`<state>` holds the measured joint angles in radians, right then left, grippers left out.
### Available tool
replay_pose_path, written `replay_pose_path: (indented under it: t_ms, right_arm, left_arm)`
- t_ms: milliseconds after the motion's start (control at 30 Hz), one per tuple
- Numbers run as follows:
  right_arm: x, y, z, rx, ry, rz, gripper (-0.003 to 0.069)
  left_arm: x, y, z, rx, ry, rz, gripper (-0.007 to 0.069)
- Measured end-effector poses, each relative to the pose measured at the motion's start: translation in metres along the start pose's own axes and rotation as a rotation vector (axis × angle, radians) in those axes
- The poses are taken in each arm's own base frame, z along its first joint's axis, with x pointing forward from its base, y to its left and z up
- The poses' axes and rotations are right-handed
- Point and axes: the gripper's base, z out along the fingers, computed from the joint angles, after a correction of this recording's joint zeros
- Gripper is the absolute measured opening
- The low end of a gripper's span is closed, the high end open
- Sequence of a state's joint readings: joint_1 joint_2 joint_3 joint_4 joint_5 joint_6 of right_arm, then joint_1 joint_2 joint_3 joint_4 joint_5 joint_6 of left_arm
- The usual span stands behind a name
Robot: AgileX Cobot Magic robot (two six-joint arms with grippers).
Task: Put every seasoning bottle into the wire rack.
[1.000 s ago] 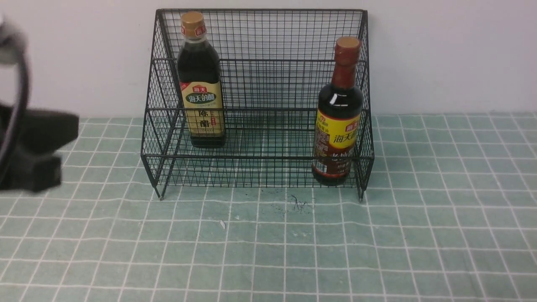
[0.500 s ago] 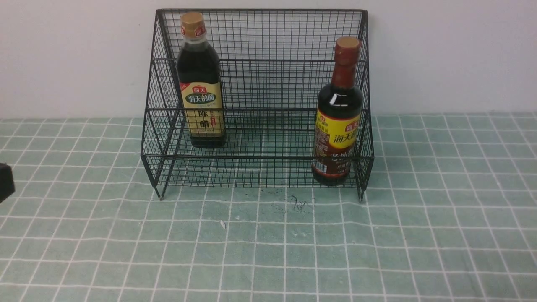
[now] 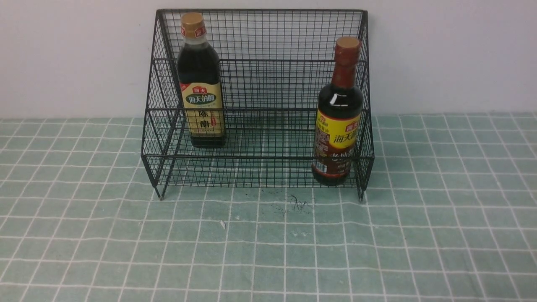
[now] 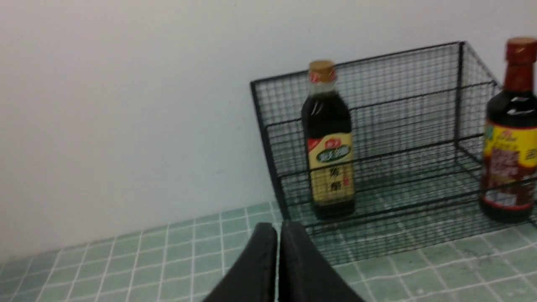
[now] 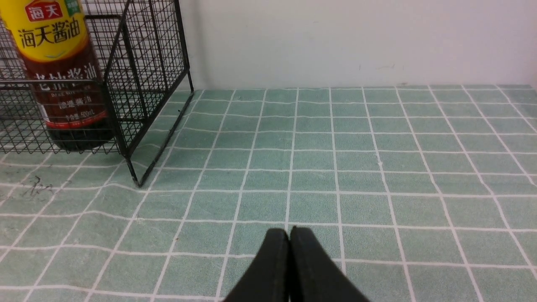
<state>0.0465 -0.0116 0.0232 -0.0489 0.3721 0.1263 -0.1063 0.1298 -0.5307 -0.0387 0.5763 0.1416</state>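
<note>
My right gripper (image 5: 289, 235) is pressed shut on nothing, hanging over the green checked cloth (image 5: 335, 167); my left gripper (image 4: 277, 235) is likewise closed and empty. Well ahead of both stands the wire rack (image 3: 256, 63) against the wall. The red-necked bottle (image 3: 337, 121) stands upright in its lower front tier at the right end; the gold-capped bottle (image 3: 200, 88) stands upright on the raised rear tier, left end.
</note>
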Motion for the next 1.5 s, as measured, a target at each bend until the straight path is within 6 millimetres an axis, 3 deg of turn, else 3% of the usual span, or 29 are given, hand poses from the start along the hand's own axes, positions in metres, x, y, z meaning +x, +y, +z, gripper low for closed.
replay_pose_path:
  t_ms: [33,67,100,167,200,233,433,1500]
  right_arm:
    - [0.0,0.0,0.0,0.0,0.0,0.0,-0.0015]
    - [0.0,0.0,0.0,0.0,0.0,0.0,-0.0015]
    - [0.0,0.0,0.0,0.0,0.0,0.0,-0.0015]
    - [0.0,0.0,0.0,0.0,0.0,0.0,-0.0015]
    - [0.0,0.0,0.0,0.0,0.0,0.0,-0.0015]
    - [0.0,0.0,0.0,0.0,0.0,0.0,-0.0015]
    - [0.0,0.0,0.0,0.0,0.001,0.0,-0.0015]
    - [0.0,0.0,0.0,0.001,0.002,-0.002,-0.0015]
  left_arm:
    - [0.016,0.0,0.004,-0.017,0.01,-0.001,-0.0006]
    - [0.019,0.0,0.004,-0.02,0.012,-0.001,-0.0006]
    - [0.047,-0.001,0.012,-0.035,0.042,-0.009,-0.0006]
    - [0.073,-0.003,0.018,-0.045,0.062,-0.009,-0.0006]
    - [0.076,-0.003,0.019,-0.045,0.068,-0.009,-0.0006]
    - [0.099,-0.005,0.026,-0.043,0.105,-0.009,-0.0006]
    - [0.15,-0.011,0.038,-0.028,0.239,-0.03,-0.0006]
    - [0.153,-0.012,0.039,-0.026,0.228,-0.05,-0.0006]
